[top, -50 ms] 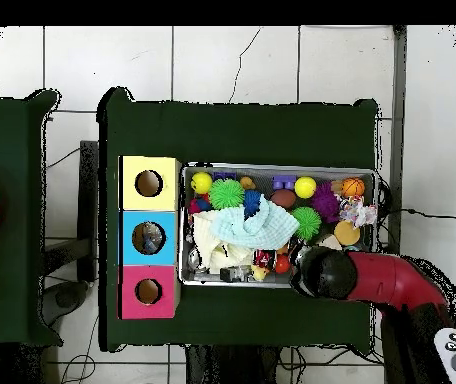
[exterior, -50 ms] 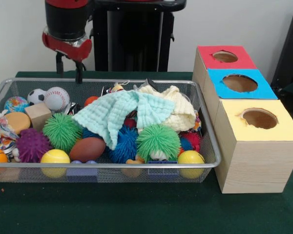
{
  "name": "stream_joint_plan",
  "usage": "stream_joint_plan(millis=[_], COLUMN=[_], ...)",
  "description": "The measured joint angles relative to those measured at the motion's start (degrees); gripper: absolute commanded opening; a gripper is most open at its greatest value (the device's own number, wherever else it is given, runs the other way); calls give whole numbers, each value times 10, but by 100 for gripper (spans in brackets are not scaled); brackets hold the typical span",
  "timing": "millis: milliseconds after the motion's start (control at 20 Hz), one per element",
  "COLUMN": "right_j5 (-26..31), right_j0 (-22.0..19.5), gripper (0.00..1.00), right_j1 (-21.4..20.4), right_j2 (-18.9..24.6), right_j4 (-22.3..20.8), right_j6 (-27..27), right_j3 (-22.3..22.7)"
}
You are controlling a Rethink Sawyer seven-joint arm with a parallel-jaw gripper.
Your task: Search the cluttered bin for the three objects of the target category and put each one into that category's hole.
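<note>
The pincer (exterior, -50 ms: 68,70) is seen at the upper left of the front frame, hanging above the far rim of the wire bin (exterior, -50 ms: 211,146). Its two dark fingers (exterior, -50 ms: 79,73) stand apart with nothing between them. Below and slightly left of it lie a baseball (exterior, -50 ms: 56,98) and a soccer ball (exterior, -50 ms: 35,96); a brown football (exterior, -50 ms: 87,149) lies lower, toward the frame's centre. A mint cloth (exterior, -50 ms: 118,114) is draped over the middle of the clutter, beside a cream cloth (exterior, -50 ms: 178,109). At the right of the frame, outside the bin, a red box (exterior, -50 ms: 210,61), a blue box (exterior, -50 ms: 217,83) and a yellow box (exterior, -50 ms: 234,122) stand in a row, each with a round hole on top. The target category cannot be told.
</note>
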Motion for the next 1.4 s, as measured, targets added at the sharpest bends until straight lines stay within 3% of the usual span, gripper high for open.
stream_joint_plan(millis=[350,750,1400], right_j5=[-4,-6,-7], right_j0=[-36,-41,-68], gripper=[100,100,100], right_j1=[31,49,77], right_j2=[38,61,129], right_j4=[-52,-89,-105], right_j6=[-10,-10,-13], right_j3=[-16,-31,-64])
